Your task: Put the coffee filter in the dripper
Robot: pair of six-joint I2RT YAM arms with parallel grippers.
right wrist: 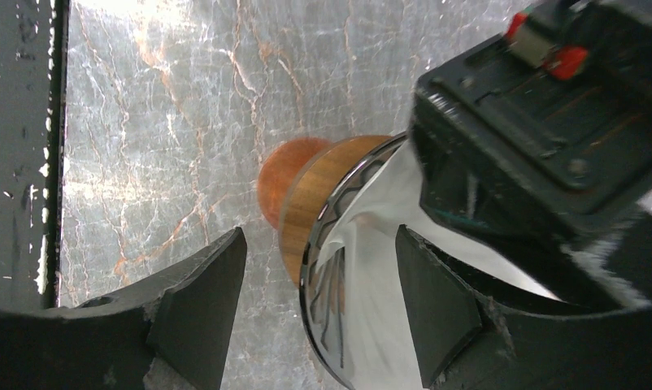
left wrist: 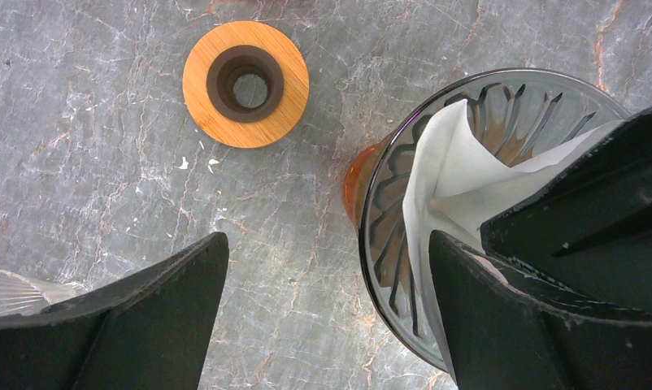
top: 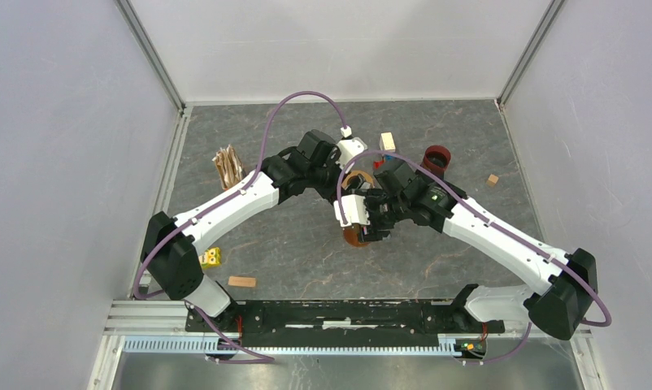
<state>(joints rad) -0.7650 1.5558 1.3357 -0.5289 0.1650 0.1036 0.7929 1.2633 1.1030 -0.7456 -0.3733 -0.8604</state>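
Observation:
The glass dripper (left wrist: 392, 244) with dark ribs, a wooden collar (right wrist: 323, 183) and an orange knob (right wrist: 280, 180) stands mid-table (top: 355, 237). The white coffee filter (left wrist: 461, 179) lies loosely folded inside it (right wrist: 371, 268). My left gripper (left wrist: 327, 268) is open wide. Its right finger is over the filter, its left finger over bare table. My right gripper (right wrist: 321, 260) is open and straddles the dripper's rim, one finger inside on the filter side and one outside, with a gap showing. Both grippers crowd over the dripper in the top view (top: 363, 213), hiding the filter there.
A round wooden ring (left wrist: 245, 84) with a dark hole lies just beyond the dripper (top: 357, 179). A dark red cup (top: 437, 158) stands at the back right and a brown paper stack (top: 228, 166) at the back left. Small wooden blocks (top: 388, 141) (top: 242, 282) are scattered about.

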